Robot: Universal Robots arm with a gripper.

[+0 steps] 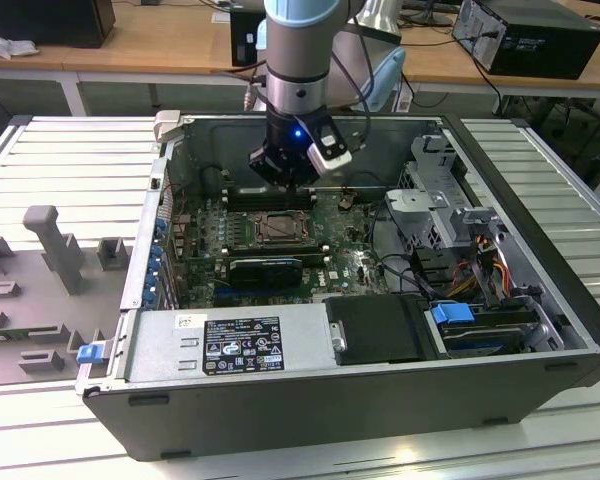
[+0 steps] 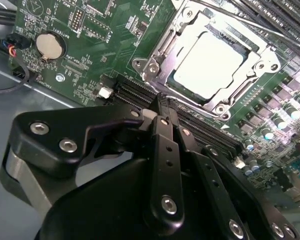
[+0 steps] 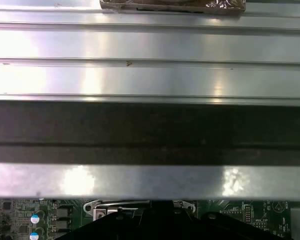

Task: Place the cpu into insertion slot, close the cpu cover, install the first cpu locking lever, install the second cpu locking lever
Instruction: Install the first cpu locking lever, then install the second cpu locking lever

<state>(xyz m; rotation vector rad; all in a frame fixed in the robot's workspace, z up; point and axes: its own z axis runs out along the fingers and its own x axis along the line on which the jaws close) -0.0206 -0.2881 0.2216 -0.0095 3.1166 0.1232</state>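
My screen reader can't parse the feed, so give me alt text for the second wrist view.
The cpu lies seated in the insertion slot on the green motherboard, with the silvery cpu cover framing it. The black gripper fills the foreground just short of the socket, beside the long black memory slots; a round coin battery sits farther along the board.

Pale silvery-grey cpu [image 2: 210,65], silvery cpu cover [image 2: 162,52], green circuit board [image 2: 115,30], black tool [image 2: 162,150].

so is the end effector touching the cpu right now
Apart. In the second wrist view the end effector sits off to one side of the insertion slot, with green board and black slots showing between it and the cpu.
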